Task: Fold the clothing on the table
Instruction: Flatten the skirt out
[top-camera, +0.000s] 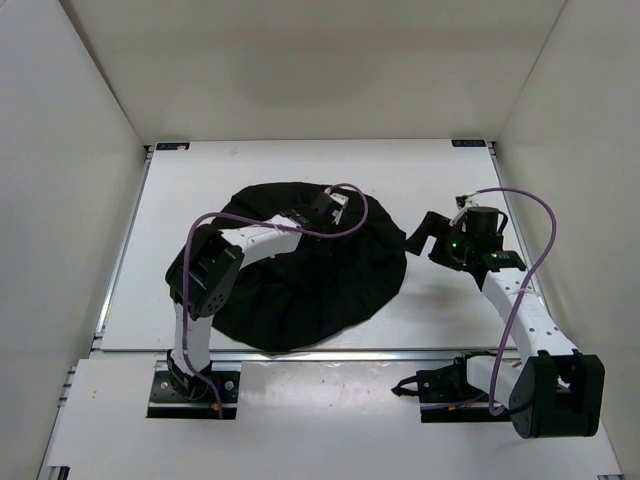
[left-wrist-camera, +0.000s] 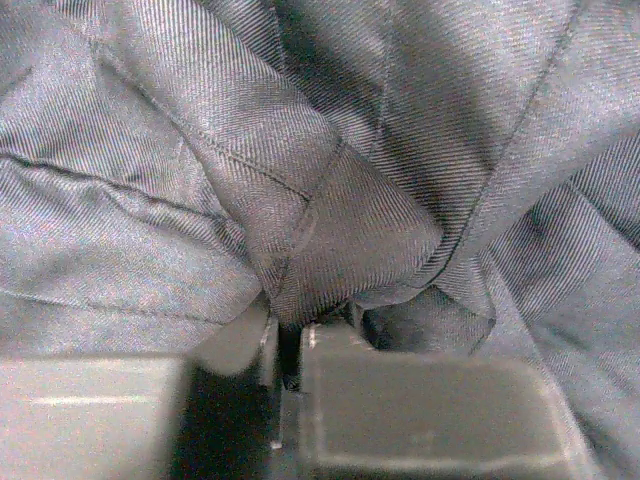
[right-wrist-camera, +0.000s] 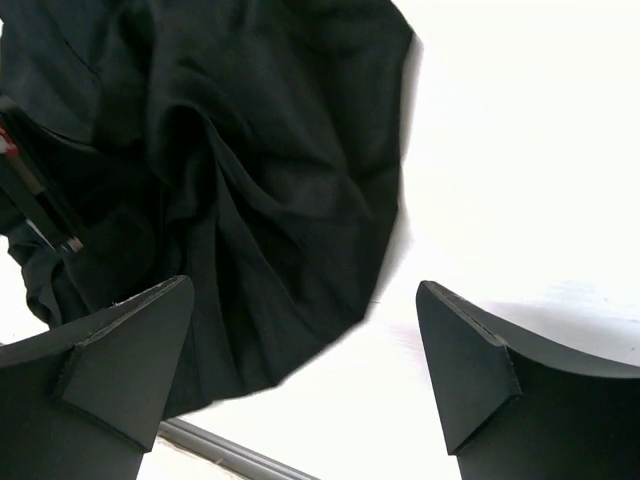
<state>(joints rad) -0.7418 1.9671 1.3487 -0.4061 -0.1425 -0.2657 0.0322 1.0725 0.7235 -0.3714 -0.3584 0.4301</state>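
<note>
Clothing (top-camera: 300, 290) lay in a rounded, wrinkled black heap on the white surface (top-camera: 250, 165), roughly centre and somewhat left, its near edge close to the surface's near edge.

Top view: the left arm (top-camera: 250, 240) curved over the garment from the left, with its wrist over the heap's far part. The left jaws were down in the fabric there, and their state could not be read from this view. The right arm (top-camera: 520, 310) reached in from the right. The right jaws sat just beside the garment's right edge, spread; I could not tell whether they touched the cloth. A purple cable (top-camera: 530, 215) looped off the right arm, and a second ran along the left arm.

Left wrist view: grey-looking twill fabric (left-wrist-camera: 330, 180) filled the frame, creased, with stitched seams crossing it. Two blurred fingers (left-wrist-camera: 420, 410) stood at the bottom, nearly pressed together, and a fold of the clothing ran down into the narrow gap between them, so the left jaws were pinching the clothing.

Right wrist view: both dark fingers (right-wrist-camera: 110, 370) were spread wide at the bottom corners with nothing between them. The clothing (right-wrist-camera: 250, 150) filled the upper left, pleated and bunched. Bare surface (right-wrist-camera: 520, 150) showed to the right and between the fingers. A grey rail (right-wrist-camera: 220, 450) ran along the bottom, just below the garment's edge.
</note>
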